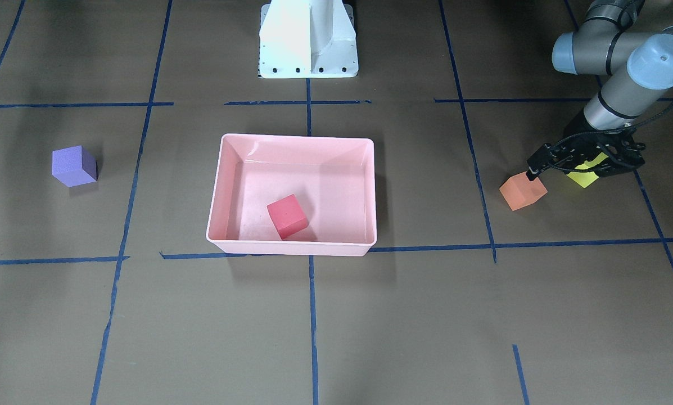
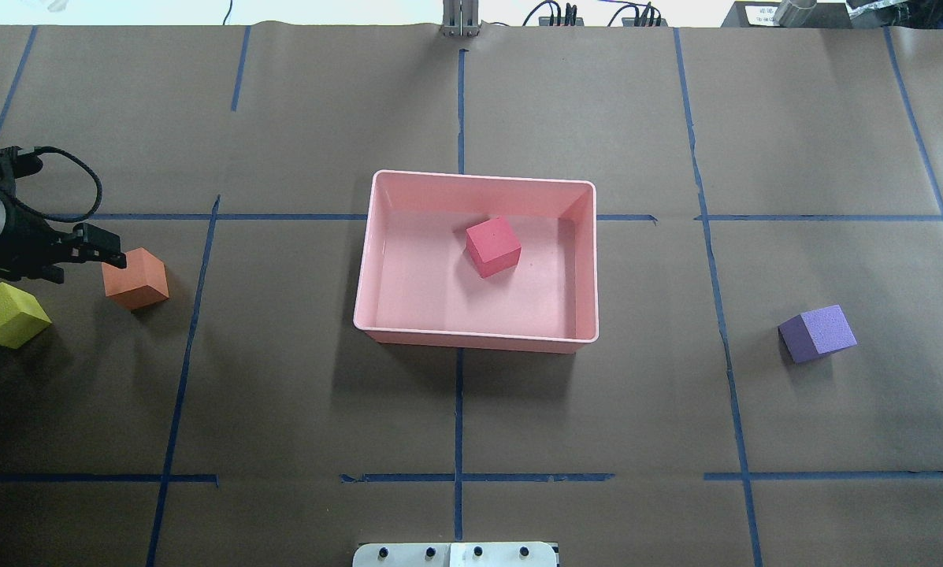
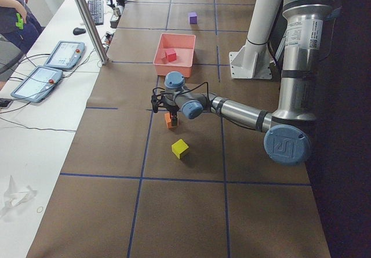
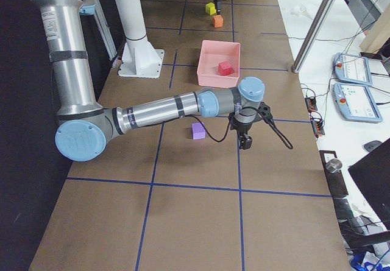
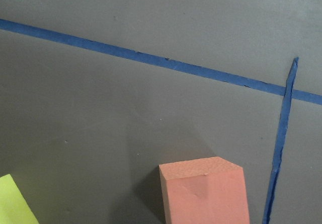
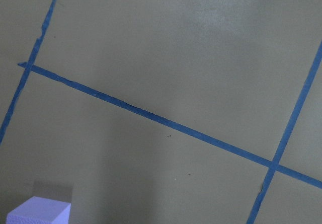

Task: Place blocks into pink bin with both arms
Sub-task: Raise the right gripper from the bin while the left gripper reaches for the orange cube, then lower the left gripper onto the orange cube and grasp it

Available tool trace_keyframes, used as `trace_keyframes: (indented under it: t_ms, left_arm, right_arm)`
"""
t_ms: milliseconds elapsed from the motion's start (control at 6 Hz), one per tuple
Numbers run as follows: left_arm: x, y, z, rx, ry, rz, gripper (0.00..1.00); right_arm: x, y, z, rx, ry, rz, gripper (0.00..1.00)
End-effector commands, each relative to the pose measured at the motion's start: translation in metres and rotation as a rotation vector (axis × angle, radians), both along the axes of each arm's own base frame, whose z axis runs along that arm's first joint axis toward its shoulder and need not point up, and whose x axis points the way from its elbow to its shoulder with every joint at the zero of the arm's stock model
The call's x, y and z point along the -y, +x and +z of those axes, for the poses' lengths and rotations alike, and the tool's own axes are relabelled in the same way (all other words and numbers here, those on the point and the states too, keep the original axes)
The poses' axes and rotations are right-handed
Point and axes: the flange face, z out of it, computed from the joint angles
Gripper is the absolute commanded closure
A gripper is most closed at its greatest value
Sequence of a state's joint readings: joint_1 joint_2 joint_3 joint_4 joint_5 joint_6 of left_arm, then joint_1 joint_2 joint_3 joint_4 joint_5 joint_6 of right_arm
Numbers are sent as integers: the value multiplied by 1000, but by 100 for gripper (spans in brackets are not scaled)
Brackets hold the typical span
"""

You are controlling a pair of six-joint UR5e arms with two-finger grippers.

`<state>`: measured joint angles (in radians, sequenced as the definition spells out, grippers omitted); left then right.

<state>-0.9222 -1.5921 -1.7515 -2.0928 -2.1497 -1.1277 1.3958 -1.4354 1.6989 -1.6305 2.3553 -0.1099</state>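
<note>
Shows red block (image 2: 492,246) lying inside pink bin (image 2: 479,340), orange block (image 2: 135,278) just beside left gripper (image 2: 113,253) with yellow-green block (image 2: 6,315) near, purple block (image 2: 817,333) well apart near right gripper (image 4: 245,141); left claw is spread wide apart; cannot tell the right claw's spread, apart or together.

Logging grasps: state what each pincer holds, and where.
The right pincer holds nothing. The left pincer sits at the orange block; it is open and does not grip it.

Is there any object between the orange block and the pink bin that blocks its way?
Nothing visible does. Between the orange block and the pink bin there is only bare table with blue tape lines. The yellow-green block lies on the other side, away from the bin.
</note>
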Motion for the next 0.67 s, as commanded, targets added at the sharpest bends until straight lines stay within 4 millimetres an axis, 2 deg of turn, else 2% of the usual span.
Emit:
trace_keyframes:
  t_ms: [0,333,500]
  left_arm:
    - [-8,25,3,5,-5,45,0]
    - [4,38,0,-2,-22,37,0]
    - [12,45,6,8,-29,36,0]
  right_arm:
    - [-4,2,5,-2,-3,-1,0]
    - [-16,3,10,-6,-7,-3,0]
    - [-16,4,9,-7,-6,-1,0]
